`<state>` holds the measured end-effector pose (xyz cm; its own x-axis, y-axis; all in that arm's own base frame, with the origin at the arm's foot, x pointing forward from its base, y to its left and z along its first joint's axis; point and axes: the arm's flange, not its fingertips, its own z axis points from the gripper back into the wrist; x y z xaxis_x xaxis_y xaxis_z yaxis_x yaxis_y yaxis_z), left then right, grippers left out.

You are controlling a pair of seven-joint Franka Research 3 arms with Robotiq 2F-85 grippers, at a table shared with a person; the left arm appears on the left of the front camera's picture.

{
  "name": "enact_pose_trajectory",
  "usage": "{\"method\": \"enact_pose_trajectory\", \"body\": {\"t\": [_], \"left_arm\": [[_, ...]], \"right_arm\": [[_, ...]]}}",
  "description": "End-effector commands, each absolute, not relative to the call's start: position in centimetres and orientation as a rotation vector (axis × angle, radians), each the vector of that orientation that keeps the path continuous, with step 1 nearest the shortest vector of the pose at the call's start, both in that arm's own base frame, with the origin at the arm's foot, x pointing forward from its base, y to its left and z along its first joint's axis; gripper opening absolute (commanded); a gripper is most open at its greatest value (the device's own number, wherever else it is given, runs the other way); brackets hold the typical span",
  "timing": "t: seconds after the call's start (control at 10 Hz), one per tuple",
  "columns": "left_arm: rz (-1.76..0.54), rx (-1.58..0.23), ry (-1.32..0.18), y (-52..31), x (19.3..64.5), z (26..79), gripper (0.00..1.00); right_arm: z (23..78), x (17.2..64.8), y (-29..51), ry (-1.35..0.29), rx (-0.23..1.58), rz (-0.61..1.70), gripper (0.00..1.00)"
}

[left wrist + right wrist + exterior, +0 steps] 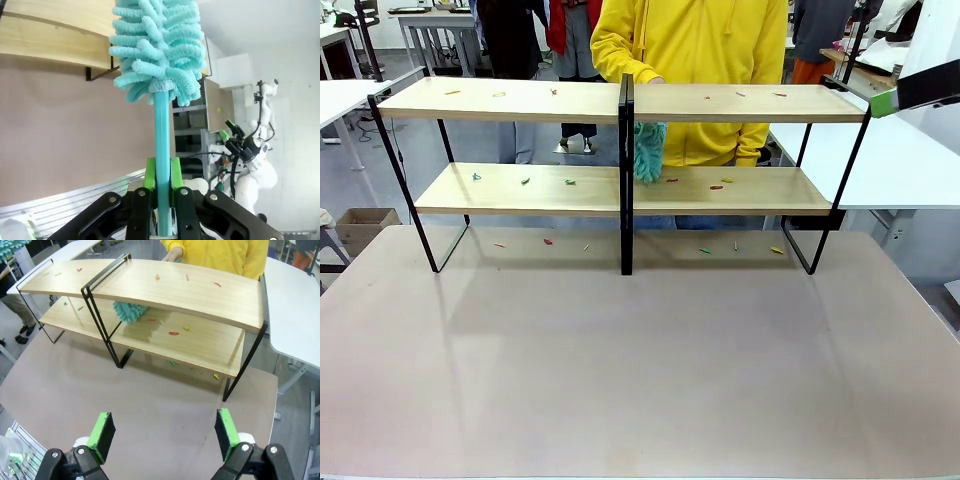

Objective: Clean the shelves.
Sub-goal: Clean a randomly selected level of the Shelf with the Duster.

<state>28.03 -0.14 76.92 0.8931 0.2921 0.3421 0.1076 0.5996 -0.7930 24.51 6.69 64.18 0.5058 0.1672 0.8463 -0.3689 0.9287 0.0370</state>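
The long light-wood shelves (pixel 520 100) in a thin black frame stand along the grey-brown table's (pixel 640 380) far edge, with open tabletop on their near side. The left gripper (pixel 162 172) clamps a fluffy teal duster (pixel 160 45) by its handle. The right gripper (pixel 165 432) hangs spread wide before the shelves' right end.

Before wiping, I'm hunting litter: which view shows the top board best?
The right wrist view: it looks down on the top board, scraps plain. The front view sees it shallowly, scraps as specks; the left wrist view catches some board's end behind the duster.
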Motion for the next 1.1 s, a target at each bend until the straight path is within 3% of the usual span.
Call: {"method": "enact_pose_trajectory", "body": {"t": [0.0,0.4,0.6,1.0], "left_arm": [[0.094,-0.913,-0.502,3.6,28.8,77.2,0.13],[0.112,-0.942,-0.54,-2.4,28.5,77.8,0.13],[0.16,-0.842,-0.49,-9.9,29.9,79.3,0.13],[0.034,-0.633,-0.59,-24.4,29.5,76.9,0.13]], "right_arm": [[64.2,24.5,6.6,-0.988,0.225,0.329,1.0],[64.2,24.5,6.6,-0.988,0.225,0.329,1.0],[64.2,24.5,6.6,-0.988,0.225,0.329,1.0],[64.2,24.5,6.6,-0.988,0.225,0.329,1.0]]}}
